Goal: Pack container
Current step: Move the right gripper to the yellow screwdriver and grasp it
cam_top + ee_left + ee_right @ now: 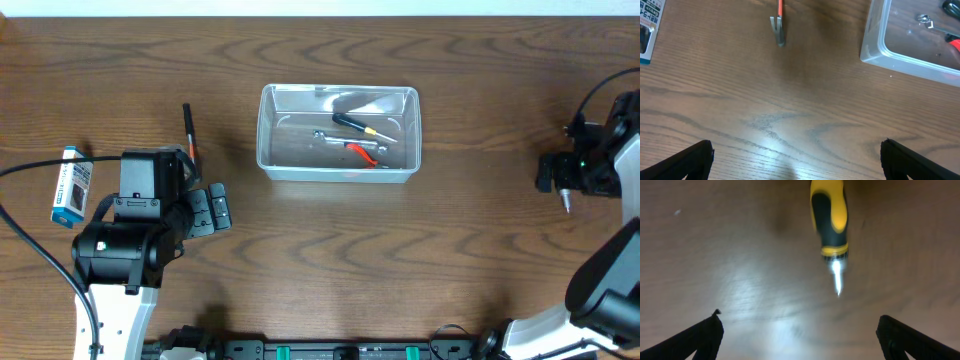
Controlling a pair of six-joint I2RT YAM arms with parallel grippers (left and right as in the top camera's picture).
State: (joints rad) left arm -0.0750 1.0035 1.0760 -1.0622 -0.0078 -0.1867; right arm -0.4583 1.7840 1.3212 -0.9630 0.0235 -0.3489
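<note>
Container point(338, 174) sits on the desk point(330, 270) at upper centre of the overhead frame, holding a black-and-yellow screwdriver point(352, 123), a silver wrench point(328, 137) and red-handled pliers point(366, 152). Left jaws, lower left, stand wide open and empty over bare wood, with an orange-and-black tool point(189, 128) and a blue-and-white box point(72, 186) near. Right jaws, at the right edge, are likewise wide open and grip nothing; a yellow-handled screwdriver point(829, 217) lies just ahead of them.
</note>
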